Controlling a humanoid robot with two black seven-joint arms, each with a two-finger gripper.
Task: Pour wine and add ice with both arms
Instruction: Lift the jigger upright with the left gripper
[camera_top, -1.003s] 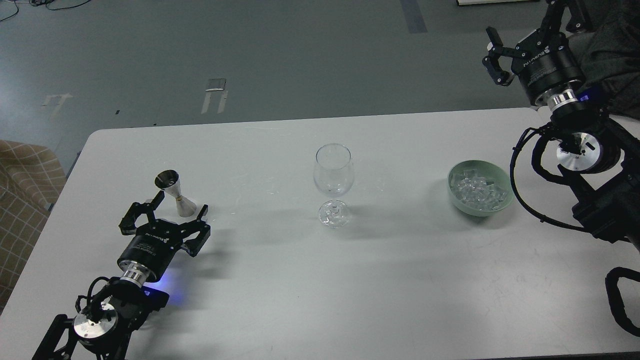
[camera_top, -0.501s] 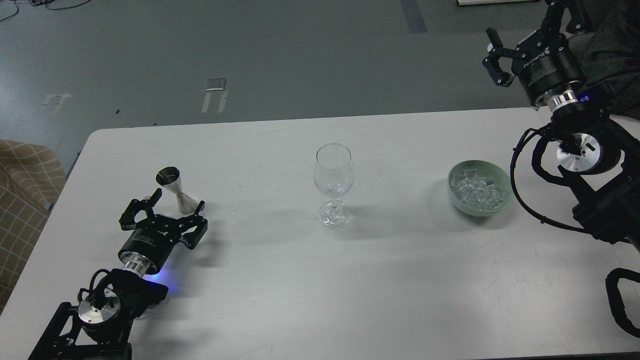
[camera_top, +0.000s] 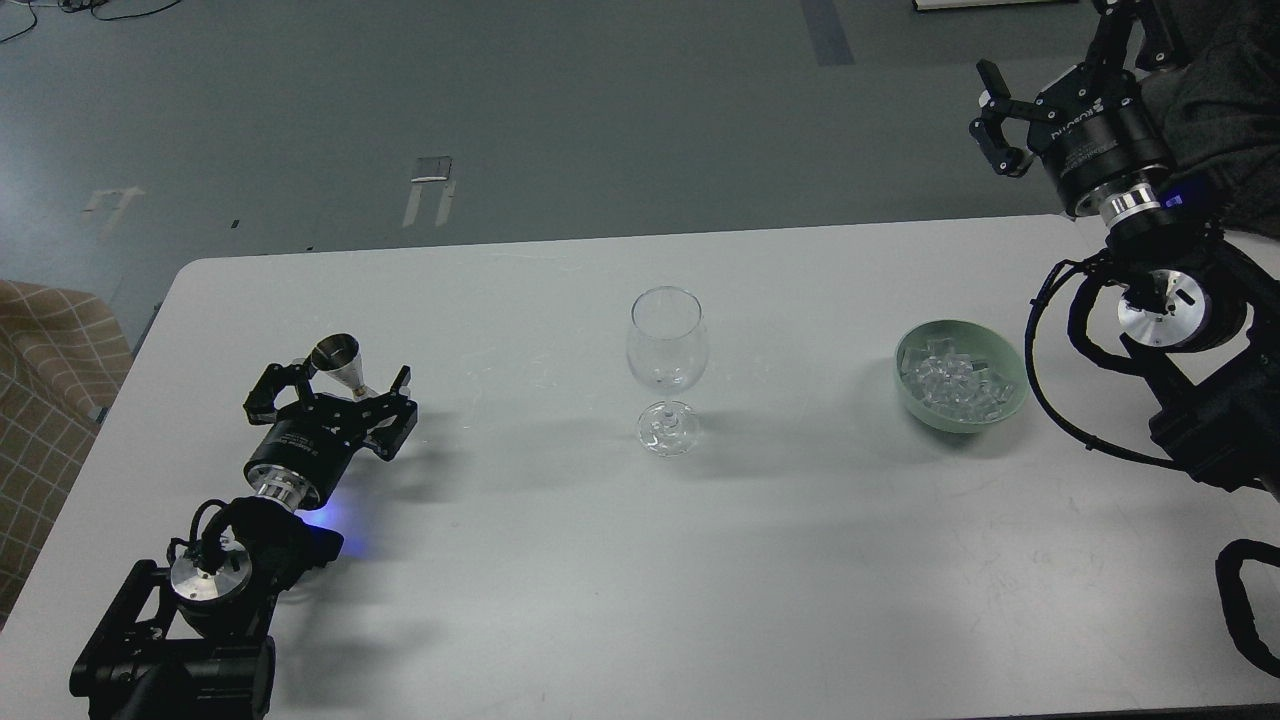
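A small metal jigger (camera_top: 338, 360) stands at the table's left. Any wine in it cannot be seen. My left gripper (camera_top: 333, 388) is open, with one finger on each side of the jigger and its body hiding the jigger's lower half. A clear stemmed wine glass (camera_top: 667, 340) stands upright mid-table and looks empty. A pale green bowl (camera_top: 1008, 400) at the right holds several clear ice cubes (camera_top: 950, 378). My right gripper (camera_top: 995, 115) is open and empty, raised above the floor beyond the table's far right corner.
The white table (camera_top: 700, 560) has its far edge just behind the glass and bowl. My right arm's cables (camera_top: 1050, 370) hang close to the right of the bowl. A checked fabric seat (camera_top: 50, 400) sits off the table's left edge.
My left gripper has moved forward, so its open fingers now flank the jigger instead of sitting in front of it. My right gripper has drifted slightly right.
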